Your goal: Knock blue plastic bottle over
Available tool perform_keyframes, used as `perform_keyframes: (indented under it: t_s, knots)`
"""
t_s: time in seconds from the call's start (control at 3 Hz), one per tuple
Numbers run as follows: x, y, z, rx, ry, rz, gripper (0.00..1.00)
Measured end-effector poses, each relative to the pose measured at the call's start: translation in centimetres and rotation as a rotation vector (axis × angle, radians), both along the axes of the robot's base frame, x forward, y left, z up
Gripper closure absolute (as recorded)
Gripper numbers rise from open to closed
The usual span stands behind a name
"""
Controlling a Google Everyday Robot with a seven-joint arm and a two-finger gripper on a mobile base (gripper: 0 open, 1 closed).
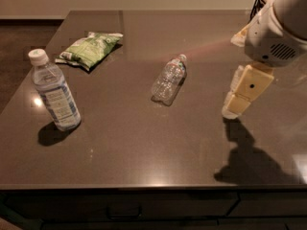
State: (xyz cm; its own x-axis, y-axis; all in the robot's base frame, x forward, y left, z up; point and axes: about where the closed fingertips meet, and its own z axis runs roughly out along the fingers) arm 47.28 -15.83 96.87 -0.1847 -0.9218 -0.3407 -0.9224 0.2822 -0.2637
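Observation:
The blue plastic bottle [53,94] stands upright near the table's left edge. It is clear, with a white cap and a blue-and-white label. My gripper [233,106] hangs above the right part of the table, pointing down and to the left, far to the right of that bottle. A smaller clear ridged bottle [169,79] lies on its side in the middle of the table, between my gripper and the blue bottle.
A green snack bag [89,48] lies at the back left of the dark table [129,143]. A black wire basket [258,4] stands at the back right corner, partly behind my arm [278,30]. The table's front edge runs along the bottom.

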Motion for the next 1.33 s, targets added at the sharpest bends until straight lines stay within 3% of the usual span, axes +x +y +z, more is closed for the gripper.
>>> perform_keyframes:
  t_s: [1.0, 1.33]
  knots:
    - [4.2, 10.2, -4.5, 0.225, -0.032, 0.007, 0.00]
    - [4.2, 14.5, -5.0, 0.314, -0.042, 0.039, 0.00]
